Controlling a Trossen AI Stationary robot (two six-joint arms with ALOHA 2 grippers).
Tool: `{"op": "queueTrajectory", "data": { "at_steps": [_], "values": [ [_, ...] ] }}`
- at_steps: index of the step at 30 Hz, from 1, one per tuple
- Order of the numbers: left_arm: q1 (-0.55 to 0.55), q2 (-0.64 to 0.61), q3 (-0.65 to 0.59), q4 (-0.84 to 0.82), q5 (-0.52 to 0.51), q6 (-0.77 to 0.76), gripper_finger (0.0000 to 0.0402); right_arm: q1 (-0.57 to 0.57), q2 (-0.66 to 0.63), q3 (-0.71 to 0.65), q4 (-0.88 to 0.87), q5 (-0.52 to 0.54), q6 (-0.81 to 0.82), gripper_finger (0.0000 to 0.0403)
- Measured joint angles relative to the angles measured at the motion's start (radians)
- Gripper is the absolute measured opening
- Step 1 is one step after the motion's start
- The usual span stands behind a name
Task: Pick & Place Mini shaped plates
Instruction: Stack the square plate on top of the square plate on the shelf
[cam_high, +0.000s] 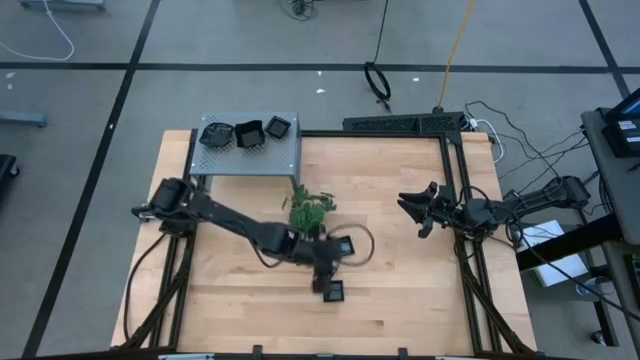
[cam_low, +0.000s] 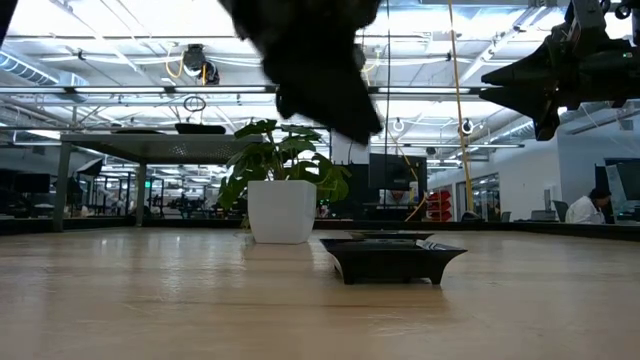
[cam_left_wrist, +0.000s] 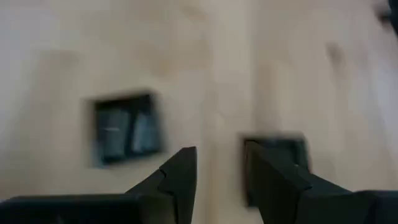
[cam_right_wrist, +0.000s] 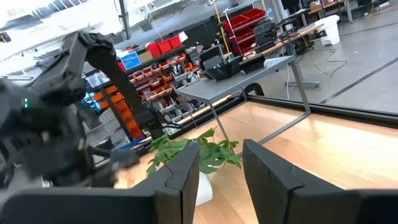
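Observation:
Two black mini shaped plates lie on the wooden table near its middle, one (cam_high: 343, 245) farther back and one (cam_high: 333, 291) nearer the front edge. Both show in the left wrist view, a square plate (cam_left_wrist: 124, 127) and another plate (cam_left_wrist: 277, 155) partly behind a finger. My left gripper (cam_high: 324, 278) hovers above them, slanting down, open (cam_left_wrist: 219, 168), with nothing between its fingers. Three more plates (cam_high: 247, 132) sit on top of the grey perforated box (cam_high: 250, 158). My right gripper (cam_high: 415, 210) waits open at the right, held level above the table (cam_right_wrist: 221, 168).
A green plant (cam_high: 308, 208) in a white pot (cam_low: 282, 210) stands just behind the two plates, close to my left arm. The grey box is raised on legs at the far left corner. A black frame (cam_high: 450, 180) borders the table's right and far sides.

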Motion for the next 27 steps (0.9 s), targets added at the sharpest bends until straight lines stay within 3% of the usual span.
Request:
{"op": "queueTrajectory", "data": {
  "at_steps": [4, 7, 15, 27],
  "values": [
    [-0.024, 0.057, -0.001, -0.035, 0.143, 0.052, 0.0143, 0.0, 0.0, 0.0, -0.002, 0.0, 0.0, 0.011],
    [-0.035, 0.089, -0.001, -0.004, 0.18, 0.057, 0.0143, 0.0, 0.0, 0.0, -0.001, 0.0, 0.0, 0.011],
    [-0.036, 0.138, -0.001, 0.047, 0.098, 0.085, 0.0143, 0.0, 0.0, 0.0, -0.001, 0.0, 0.0, 0.011],
    [-0.044, 0.19, -0.001, 0.086, 0.1, 0.041, 0.0143, 0.0, 0.001, 0.0, 0.0, 0.0, 0.0, 0.011]
  ]
}}
